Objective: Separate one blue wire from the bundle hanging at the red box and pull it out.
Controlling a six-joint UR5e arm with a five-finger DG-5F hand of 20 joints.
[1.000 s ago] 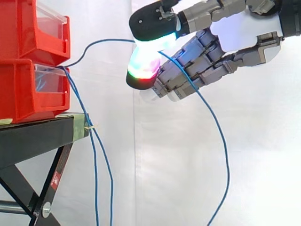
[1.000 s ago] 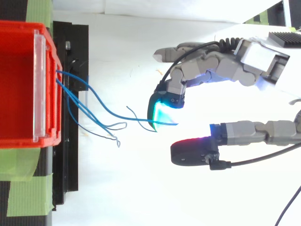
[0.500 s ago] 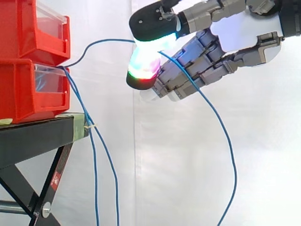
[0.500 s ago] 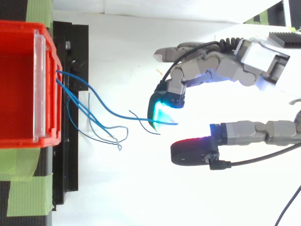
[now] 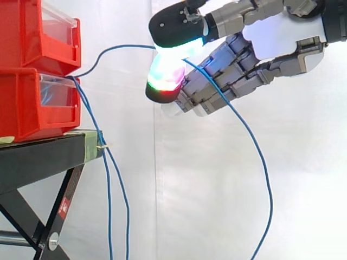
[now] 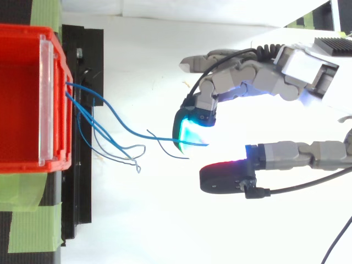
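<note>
Several thin blue wires (image 5: pixel 108 179) hang from the lower red box (image 5: pixel 21 103) down past the edge of the black stand (image 5: pixel 38 157). One blue wire (image 5: pixel 124 47) is lifted away from them: it rises from the box to my hand (image 5: pixel 227 76), passes behind the glowing fingertips (image 5: pixel 165 76) and falls in a long loop (image 5: pixel 263 173) to the right. From above, this wire (image 6: pixel 132 132) ends at the cyan-lit finger (image 6: pixel 190 129), curled over it. The red-lit thumb (image 6: pixel 220 177) stands apart on the near side. My hand (image 6: pixel 258 77) is to the right of the box (image 6: pixel 22 99).
A second red bin (image 5: pixel 32 32) is stacked on the lower one. Green tape (image 6: pixel 33 231) marks the stand beside the box. The white curtain lies behind, and open room lies below and to the right of my hand.
My hand has stayed where it was. The hanging wires and the loose tail of the held wire have swayed slightly sideways.
</note>
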